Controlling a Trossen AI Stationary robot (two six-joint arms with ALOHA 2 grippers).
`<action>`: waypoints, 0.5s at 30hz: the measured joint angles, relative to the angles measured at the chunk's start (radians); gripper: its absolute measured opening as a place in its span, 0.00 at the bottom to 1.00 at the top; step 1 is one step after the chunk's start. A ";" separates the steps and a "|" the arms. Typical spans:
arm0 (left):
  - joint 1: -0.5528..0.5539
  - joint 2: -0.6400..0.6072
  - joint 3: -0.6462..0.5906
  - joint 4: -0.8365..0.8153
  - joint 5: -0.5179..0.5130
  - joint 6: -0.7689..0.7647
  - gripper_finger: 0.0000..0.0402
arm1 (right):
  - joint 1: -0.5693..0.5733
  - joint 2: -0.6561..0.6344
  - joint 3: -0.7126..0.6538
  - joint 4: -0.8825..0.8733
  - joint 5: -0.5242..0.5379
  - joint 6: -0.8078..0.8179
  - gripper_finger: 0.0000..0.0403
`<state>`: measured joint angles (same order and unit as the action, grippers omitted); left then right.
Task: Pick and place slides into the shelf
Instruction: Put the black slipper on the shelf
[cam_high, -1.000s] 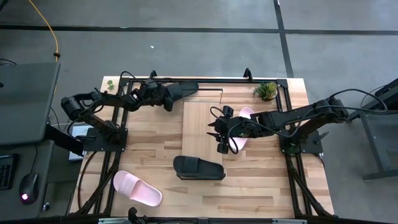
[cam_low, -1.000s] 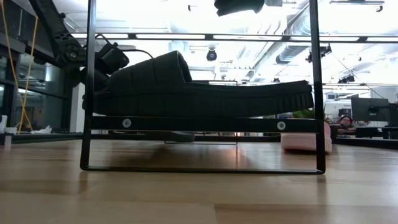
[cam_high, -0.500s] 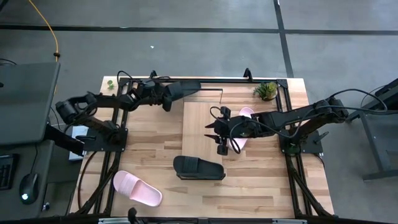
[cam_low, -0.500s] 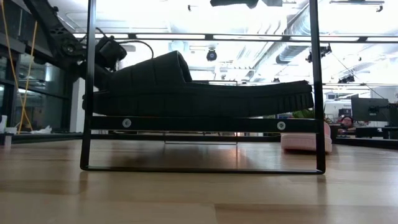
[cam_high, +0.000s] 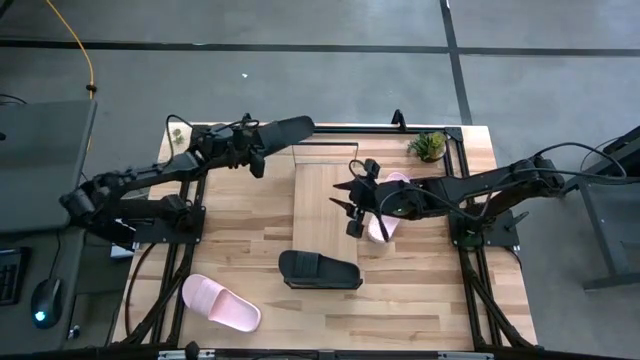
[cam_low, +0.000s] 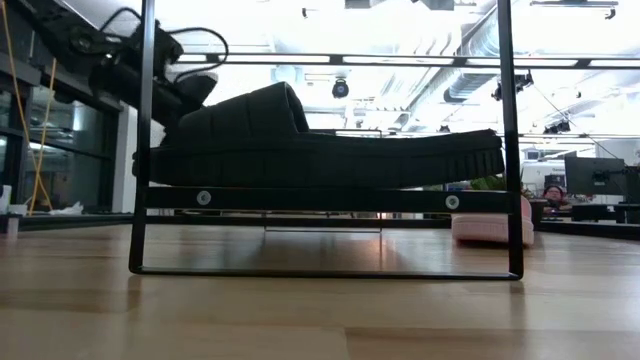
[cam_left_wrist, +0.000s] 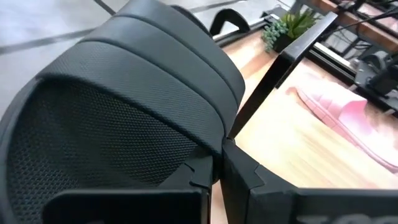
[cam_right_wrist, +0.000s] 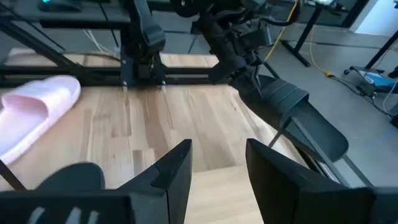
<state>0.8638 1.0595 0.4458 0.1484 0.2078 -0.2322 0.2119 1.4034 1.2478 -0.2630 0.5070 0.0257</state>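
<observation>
1. Now the L arm reaches to the far side of the bench (cam_high: 250, 230). The left pincer (cam_high: 260, 150) is closed on a black slide (cam_high: 288, 130) and holds it up in the air.
2. This held slide is by the far end of the shelf (cam_high: 320, 215), next to the thin black wire frame (cam_high: 330, 146). It isn't on the shelf yet.
3. The right pincer (cam_high: 352, 207) hangs over the shelf board w/ its fingers partly open and nothing in it. A pink slide (cam_high: 388, 195) lies just beside it, at the R edge of the board.
4. A 2nd black slide (cam_high: 318, 270) is at the near end of the shelf. In the low view it rests on a black rail, so I think that one is done.
5. The other pink slide (cam_high: 220, 302) lies on the bench at the near L corner, far from both arms.
6. Step in hand, I think: the L arm is carrying its black slide to the shelf. About 1 of 4 looks put away.
7. Next, the L arm needs to bring the slide in over the shelf, keep it flat, set it down, then let go.
8. Watch out: the wire frame is very close to the slide and could catch it.
9. The R arm is well placed to grab the pink slide beside it, but should stay out of the L arm's way.
</observation>
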 joint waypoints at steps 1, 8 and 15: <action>0.000 -0.020 0.000 -0.017 -0.015 0.002 0.01 | 0.005 -0.010 0.000 -0.004 -0.002 0.000 0.35; 0.000 -0.154 0.000 -0.121 -0.059 0.021 0.01 | 0.046 -0.069 0.000 -0.015 -0.002 0.000 0.35; 0.000 -0.273 0.000 -0.186 -0.046 0.019 0.01 | 0.098 -0.116 0.000 -0.041 -0.001 -0.008 0.35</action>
<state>0.8635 0.7861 0.4458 -0.0375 0.1613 -0.2131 0.3098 1.2871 1.2480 -0.3042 0.5056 0.0181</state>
